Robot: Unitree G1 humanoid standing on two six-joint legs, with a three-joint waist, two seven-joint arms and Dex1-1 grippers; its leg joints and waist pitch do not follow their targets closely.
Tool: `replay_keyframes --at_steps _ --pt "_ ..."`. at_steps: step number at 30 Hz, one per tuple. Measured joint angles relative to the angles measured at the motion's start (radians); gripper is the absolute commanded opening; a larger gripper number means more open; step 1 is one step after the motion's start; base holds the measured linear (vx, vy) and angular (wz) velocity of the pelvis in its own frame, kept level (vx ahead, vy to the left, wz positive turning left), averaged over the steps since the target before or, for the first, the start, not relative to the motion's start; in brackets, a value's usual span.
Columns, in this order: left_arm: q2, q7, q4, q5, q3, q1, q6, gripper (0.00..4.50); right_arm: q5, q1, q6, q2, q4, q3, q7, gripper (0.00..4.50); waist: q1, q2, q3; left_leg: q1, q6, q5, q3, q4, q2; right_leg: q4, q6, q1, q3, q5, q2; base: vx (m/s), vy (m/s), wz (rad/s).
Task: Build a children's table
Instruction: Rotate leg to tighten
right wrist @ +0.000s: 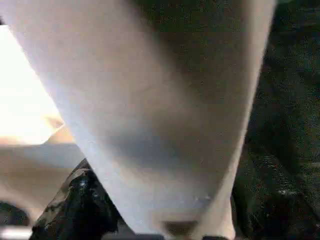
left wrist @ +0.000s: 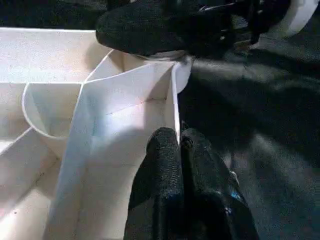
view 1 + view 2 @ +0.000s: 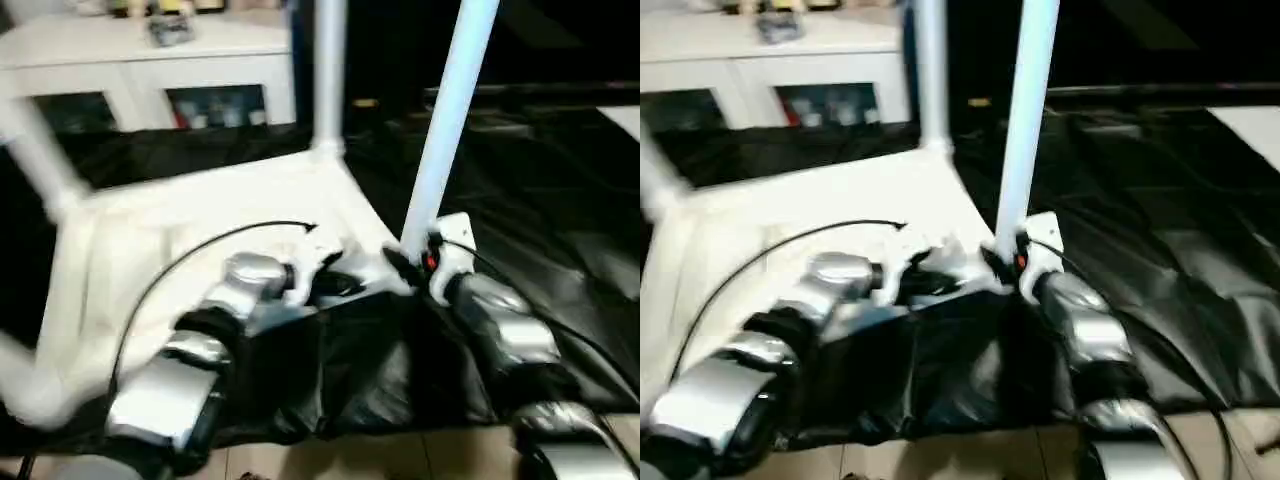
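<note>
white cabinet behind (glass-doored), black sheet

Your tabletop is plain white, ribs included, and the legs are white with a bluish cast. Glossy black sheeting covers the floor. Your forearms are silver, the pincer fingers matte black. The cabinet behind is white.
</note>
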Motion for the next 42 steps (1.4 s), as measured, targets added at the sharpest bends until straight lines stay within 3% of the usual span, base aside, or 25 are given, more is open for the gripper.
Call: replay_keyframes --at_steps 7,15,21,24,30,38,41,42 --pt "0.004 -0.011 0.000 0.011 -0.010 0.000 -0.029 0.00 -0.013 0.009 -0.041 0.003 0.000 -0.002 0.036 3.75 0.001 0.000 0.001 0.000 0.000 0.000 0.000 -0.003 -0.002 0.000 -0.001 0.000 0.003 0.000 0.000 0.000 0.000 0.00" --pt "0.051 -0.141 -0.001 0.013 -0.034 0.000 -0.093 0.00 0.034 0.077 -0.022 -0.097 -0.103 0.050 0.332 4.47 0.028 0.000 0.000 -0.001 0.000 0.000 0.004 -0.005 0.002 0.008 -0.008 -0.004 0.003 0.012 0.001 0.000 0.000 0.00" --pt "0.089 -0.231 0.002 0.031 -0.065 -0.017 -0.147 0.00 0.092 0.147 0.095 -0.215 -0.255 0.099 0.575 4.47 0.057 0.002 -0.001 -0.001 0.000 0.000 0.006 -0.008 0.004 0.010 -0.007 -0.004 0.003 0.011 0.002 0.000 0.000 0.00" --pt "0.098 -0.247 0.011 0.040 -0.075 -0.028 -0.162 0.00 0.092 0.148 0.101 -0.236 -0.266 0.118 0.617 4.47 0.065 0.001 -0.001 -0.001 0.000 0.000 0.007 -0.008 0.004 0.010 -0.006 -0.005 0.003 0.010 0.002 0.000 0.000 0.00" --pt "0.114 -0.262 0.017 0.040 -0.079 -0.033 -0.166 0.00 0.066 0.119 0.093 -0.235 -0.242 0.138 0.640 4.47 0.063 0.001 -0.001 -0.001 0.000 0.000 0.007 -0.008 0.004 0.010 -0.006 -0.006 0.004 0.010 0.002 0.000 0.000 0.00" --pt "0.129 -0.318 0.019 0.029 -0.070 -0.035 -0.150 0.00 0.073 0.085 0.112 -0.237 -0.198 0.140 0.709 3.78 0.062 0.000 0.000 -0.002 0.000 0.000 0.007 -0.008 0.004 0.013 -0.005 -0.008 0.004 0.009 0.002 0.000 0.000 0.00" --pt "0.134 -0.331 0.019 0.027 -0.069 -0.034 -0.141 0.00 0.074 0.075 0.109 -0.235 -0.180 0.141 0.711 3.76 0.062 0.000 0.000 -0.001 0.000 0.000 0.007 -0.008 0.004 0.015 -0.004 -0.009 0.004 0.009 0.002 0.000 0.000 0.00" --pt "0.135 -0.335 0.019 0.023 -0.069 -0.033 -0.139 0.00 0.074 0.075 0.104 -0.232 -0.175 0.141 0.715 3.53 0.063 0.000 0.000 -0.001 0.000 0.000 0.007 -0.008 0.004 0.016 -0.004 -0.009 0.004 0.009 0.002 0.000 0.000 0.00"
